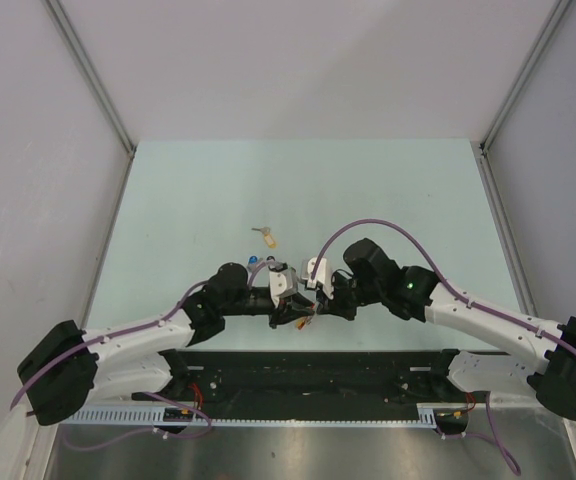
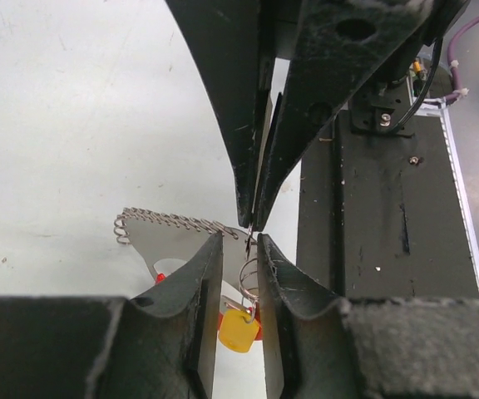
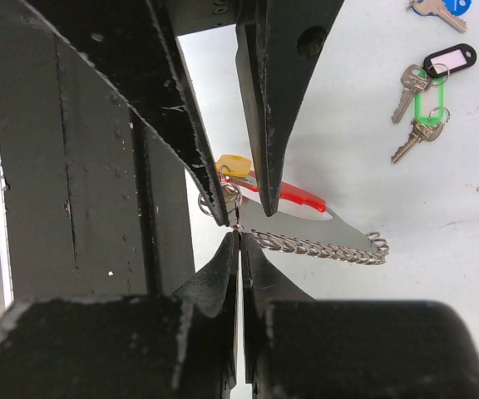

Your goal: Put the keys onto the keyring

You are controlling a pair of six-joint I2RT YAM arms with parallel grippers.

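The right claw (image 3: 238, 239) is pressed together, its tips pinching the end of the keyring (image 3: 323, 247) just where the grey coil begins. The coil and the red arc (image 3: 293, 197) run out sideways from those tips. The left claw (image 2: 239, 243) faces it tip to tip, its fingers (image 2: 199, 278) apart by a narrow gap. In that gap sit the yellow-tagged key (image 2: 238, 330) and its small wire ring (image 2: 248, 274); whether the fingers touch them cannot be told. Beyond the left claw, well away on the surface (image 1: 388, 190), lie a green-tagged key (image 3: 427, 104), a black-tagged key (image 3: 449, 60) and a blue-headed key (image 3: 454, 5). A beige-tagged key (image 1: 265, 237) lies further off still.
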